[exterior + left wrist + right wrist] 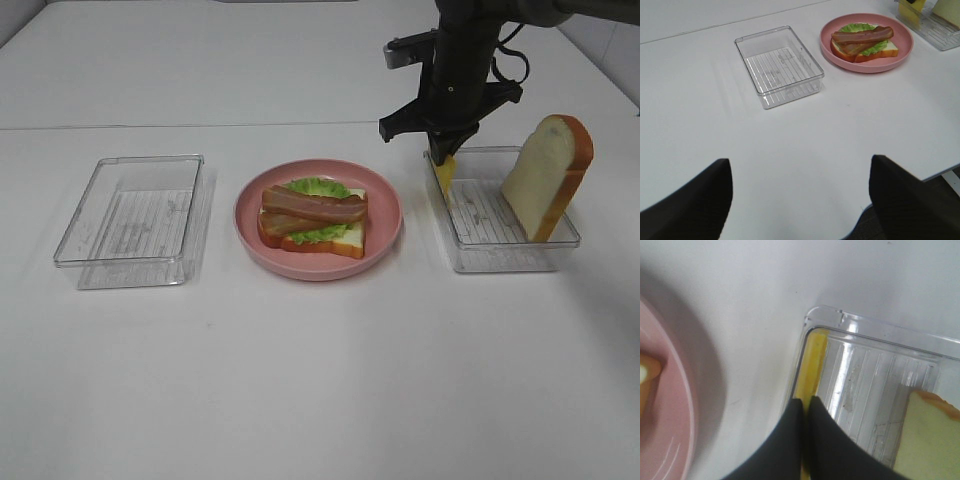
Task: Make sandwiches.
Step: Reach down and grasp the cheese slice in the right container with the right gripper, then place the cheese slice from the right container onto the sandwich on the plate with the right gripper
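Cheese: clamped in right gripper against tray wall nearest plate; lift straight, clear wall, then lay flat. Left gripper spread.

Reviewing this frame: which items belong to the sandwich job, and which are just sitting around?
Part of the job:
- bottom bread slice, lettuce and bacon strips, stacked
- cheese slice, pinched by the right gripper
- second bread slice, leaning upright

Lying about:
- pink plate under the stack
- right tray holding cheese and bread
- left tray
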